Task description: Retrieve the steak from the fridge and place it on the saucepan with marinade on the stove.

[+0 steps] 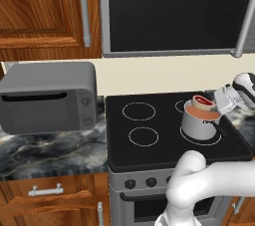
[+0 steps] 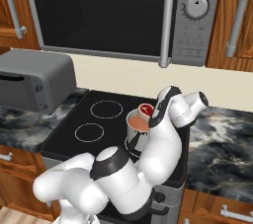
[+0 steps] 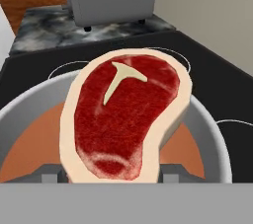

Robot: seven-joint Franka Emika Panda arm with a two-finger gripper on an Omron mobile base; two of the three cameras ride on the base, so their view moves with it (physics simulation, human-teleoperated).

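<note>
I see my gripper [image 1: 215,101] clamped on the steak [image 3: 126,119], which sticks out at 12 o'clock over the saucepan [image 3: 212,134].

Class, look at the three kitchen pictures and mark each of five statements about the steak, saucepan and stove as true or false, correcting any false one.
1. The steak is above the saucepan. True.
2. The saucepan holds clear water. False: it holds orange-red marinade.
3. The end effector grips the steak. True.
4. The saucepan sits on the stove's front left burner. False: it is on the front right one.
5. A grey toaster oven stands left of the stove. True.
</note>
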